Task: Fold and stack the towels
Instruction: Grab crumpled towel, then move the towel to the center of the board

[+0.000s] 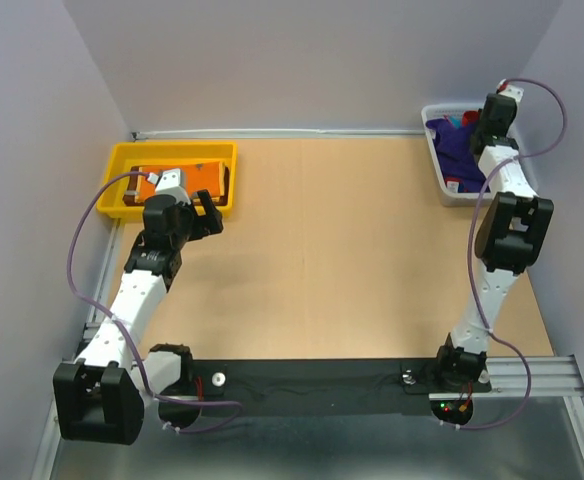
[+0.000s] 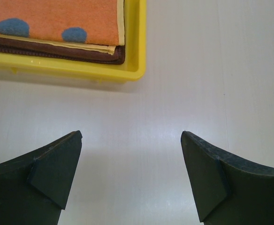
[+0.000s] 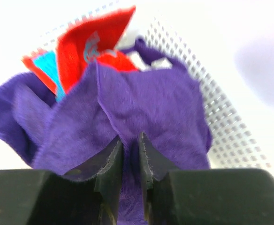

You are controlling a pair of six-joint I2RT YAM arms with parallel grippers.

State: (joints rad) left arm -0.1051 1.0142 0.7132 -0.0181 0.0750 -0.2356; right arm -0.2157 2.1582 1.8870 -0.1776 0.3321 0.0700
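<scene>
Two folded towels lie stacked in the yellow tray (image 2: 80,70): an orange towel (image 2: 57,18) with dark spots and a yellow border on top of a dark brown towel (image 2: 57,50). My left gripper (image 2: 131,136) hangs open over bare table just in front of the tray's right end, nothing between its fingers. At the back right, my right gripper (image 3: 130,138) reaches into the white mesh basket (image 3: 221,108). Its jaws pinch a fold of the crumpled purple towel (image 3: 151,103). A red towel with teal (image 3: 85,47) lies behind the purple one.
The tray (image 1: 122,150) sits at the table's back left corner, the basket (image 1: 442,185) at the back right. Grey walls close in the back and both sides. A brown tabletop (image 1: 332,250) spreads between the two arms.
</scene>
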